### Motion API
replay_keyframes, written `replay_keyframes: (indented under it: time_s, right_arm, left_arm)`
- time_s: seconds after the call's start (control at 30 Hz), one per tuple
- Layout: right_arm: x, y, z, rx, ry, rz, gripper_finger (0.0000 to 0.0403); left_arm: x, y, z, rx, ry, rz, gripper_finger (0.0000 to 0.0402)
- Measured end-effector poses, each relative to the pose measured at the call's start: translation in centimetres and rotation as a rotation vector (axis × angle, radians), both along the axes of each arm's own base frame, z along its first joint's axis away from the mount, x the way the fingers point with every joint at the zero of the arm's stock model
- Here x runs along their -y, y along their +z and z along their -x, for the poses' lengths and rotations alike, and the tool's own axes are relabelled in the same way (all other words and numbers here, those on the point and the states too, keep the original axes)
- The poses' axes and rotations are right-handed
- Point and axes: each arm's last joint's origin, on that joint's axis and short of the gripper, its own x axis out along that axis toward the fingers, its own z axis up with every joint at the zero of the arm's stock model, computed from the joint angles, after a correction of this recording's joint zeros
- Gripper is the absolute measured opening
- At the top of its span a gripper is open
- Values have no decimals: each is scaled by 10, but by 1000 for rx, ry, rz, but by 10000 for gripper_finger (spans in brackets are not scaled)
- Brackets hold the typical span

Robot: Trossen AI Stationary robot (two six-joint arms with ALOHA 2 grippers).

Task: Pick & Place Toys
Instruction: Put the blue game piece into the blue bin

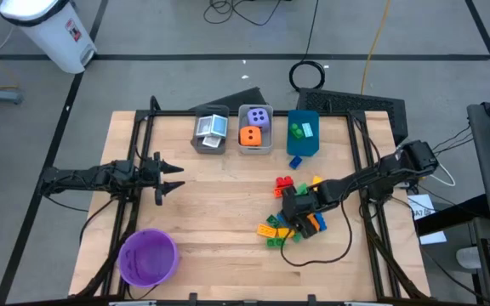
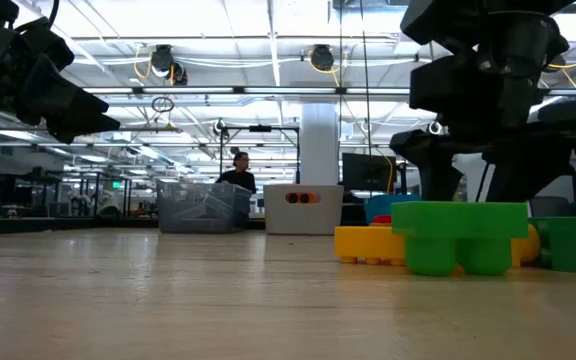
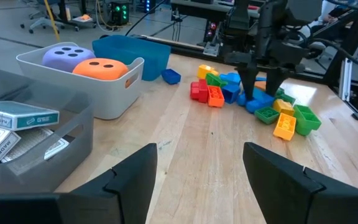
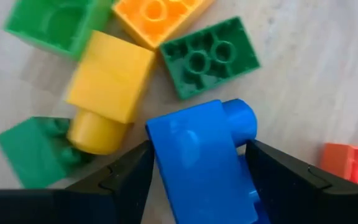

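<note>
While the left gripper (image 1: 179,178) hovered with its fingers parted and holding nothing over the bare left half of the table (image 1: 228,229), the right gripper (image 1: 300,212) stood low over the pile of building bricks (image 1: 294,223) on the table's right half. In the right wrist view its two dark fingers (image 4: 118,177) flanked a blue brick (image 4: 204,158), one finger at each side and close against it; whether the brick was already gripped or lifted could not be told. Just beside the blue brick lay a yellow brick (image 4: 107,84), an orange brick (image 4: 157,15) and a green brick (image 4: 207,56), all resting on the wood. Along the far edge of the table stood three bins: a grey bin (image 1: 196,136) holding the cards (image 1: 213,127), a white bin (image 1: 256,148) holding the purple die (image 1: 259,117) and the orange die (image 1: 250,136), and a blue bin (image 1: 303,146) with a few bricks inside. A purple bowl (image 1: 147,257) sat near the table's front left corner, well apart from the pile.
</note>
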Motion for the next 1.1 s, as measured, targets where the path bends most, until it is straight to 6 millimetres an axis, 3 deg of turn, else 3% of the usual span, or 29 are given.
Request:
replay_keyframes:
  time_s: [0.17, 0.43, 0.8, 1.1]
  right_arm:
    - [8, 0, -2, 1, -34, 5, 234]
    - [10, 2, -4, 24, -41, 1, 158]
    - [9, 6, -9, 92, -23, -4, 151]
    - [8, 9, -11, 125, -21, 1, 53]
  left_arm:
    - [0, 0, 0, 0, 0, 0, 246]
    - [0, 0, 0, 0, 0, 0, 246]
    - [0, 0, 0, 0, 0, 0, 246]
    - [0, 0, 0, 0, 0, 0, 246]
